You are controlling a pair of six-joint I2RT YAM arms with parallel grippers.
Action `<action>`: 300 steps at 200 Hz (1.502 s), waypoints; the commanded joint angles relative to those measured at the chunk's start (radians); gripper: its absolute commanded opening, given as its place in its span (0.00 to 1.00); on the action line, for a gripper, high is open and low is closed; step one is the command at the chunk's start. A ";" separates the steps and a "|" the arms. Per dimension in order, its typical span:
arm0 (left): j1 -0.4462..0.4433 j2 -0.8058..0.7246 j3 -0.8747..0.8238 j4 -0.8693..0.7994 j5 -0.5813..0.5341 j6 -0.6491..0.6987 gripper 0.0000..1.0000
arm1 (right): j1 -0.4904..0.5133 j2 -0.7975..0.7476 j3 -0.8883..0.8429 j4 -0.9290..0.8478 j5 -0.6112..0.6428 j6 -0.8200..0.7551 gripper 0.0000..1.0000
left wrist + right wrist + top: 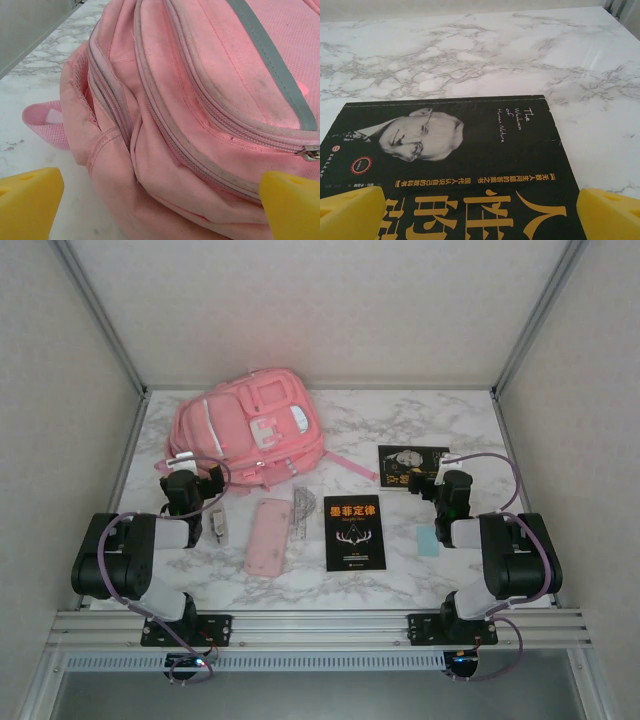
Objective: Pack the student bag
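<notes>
Overhead first: the student bag [250, 430] lies flat at the far left of the marble table [420, 420], front pockets up, with one pink strap [350, 468] trailing right. The left gripper [200, 476] sits at the bag's near edge; contact cannot be told from here. The right gripper [432, 480] is well apart from the bag, at the near edge of a black book with a face on its cover [410, 462]. Between the two arms lie a flat pink pencil case [268, 536], a clear plastic ruler [304, 508] just beside it, and a second black book with gold lettering [354, 532]. A small pale-blue piece [428, 540] lies near the right arm. A small dark item [217, 527] beside the left arm is too small to identify. Left wrist view: the yellow fingers [27, 202] stand wide apart at the lower corners, clamped on nothing. The bag's side bulges up close ahead of them, zip lines curving across the fabric, a metal zip pull [311, 153] at the right edge and a grey strip [272, 60] above. A pink webbing loop [45, 120] pokes out on the left over bare marble. Right wrist view: yellow fingers [610, 212] likewise wide apart, straddling the face-cover book, which lies flat with open marble beyond its far edge.
</notes>
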 commanded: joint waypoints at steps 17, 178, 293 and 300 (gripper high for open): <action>-0.005 -0.002 0.013 0.012 0.018 0.008 1.00 | -0.005 0.005 0.014 0.001 -0.020 -0.018 0.99; 0.004 -0.002 0.014 0.009 0.037 0.005 1.00 | -0.004 0.005 0.013 0.003 -0.019 -0.017 0.99; -0.090 -0.212 0.509 -0.941 0.070 -0.318 1.00 | 0.192 -0.055 0.671 -0.969 -0.140 0.615 0.99; -0.104 -0.221 0.509 -0.978 0.063 -0.351 1.00 | 0.224 -0.035 0.678 -0.961 -0.165 0.680 0.99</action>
